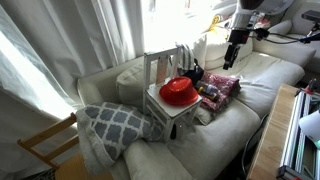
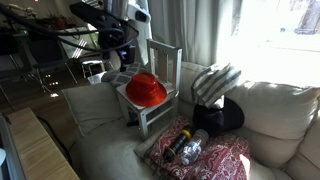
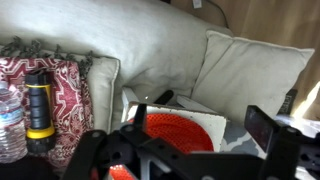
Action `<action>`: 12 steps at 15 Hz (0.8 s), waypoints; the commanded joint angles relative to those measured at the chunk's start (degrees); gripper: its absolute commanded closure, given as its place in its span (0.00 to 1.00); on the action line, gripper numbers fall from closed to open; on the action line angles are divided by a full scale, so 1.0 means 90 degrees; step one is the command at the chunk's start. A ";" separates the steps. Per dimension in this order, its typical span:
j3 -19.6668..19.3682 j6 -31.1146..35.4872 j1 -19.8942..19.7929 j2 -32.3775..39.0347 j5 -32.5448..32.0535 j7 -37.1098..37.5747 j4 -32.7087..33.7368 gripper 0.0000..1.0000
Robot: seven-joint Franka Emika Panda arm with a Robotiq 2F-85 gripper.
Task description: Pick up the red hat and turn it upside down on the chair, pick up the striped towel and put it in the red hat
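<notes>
Above the sofa's seat, the arm reaches down and the gripper hangs in the air, well apart from the chair. In the wrist view its fingers stand wide apart with nothing between them. The red hat sits crown-up on the chair's white seat. The striped towel lies draped over a black object just beside the chair, near a red patterned cloth bearing a flashlight and a bottle. A grey diamond pillow rests on the pale sofa, with curtains behind.
</notes>
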 commanded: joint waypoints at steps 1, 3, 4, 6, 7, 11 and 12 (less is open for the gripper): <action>0.0230 -0.0458 -0.0436 0.1531 0.1745 -0.1361 0.1083 0.00; 0.0568 -0.0439 -0.0816 0.2188 0.2674 -0.1849 0.1566 0.00; 0.0772 -0.0432 -0.0993 0.2509 0.3135 -0.2051 0.1795 0.00; 0.0889 -0.0179 -0.1055 0.2002 0.2712 -0.1729 0.1401 0.00; 0.1001 -0.0177 -0.1143 0.2324 0.2951 -0.1879 0.1612 0.00; 0.1123 -0.0171 -0.1228 0.2820 0.3147 -0.1993 0.1956 0.00; 0.1125 -0.0173 -0.1232 0.2817 0.3150 -0.1994 0.1966 0.00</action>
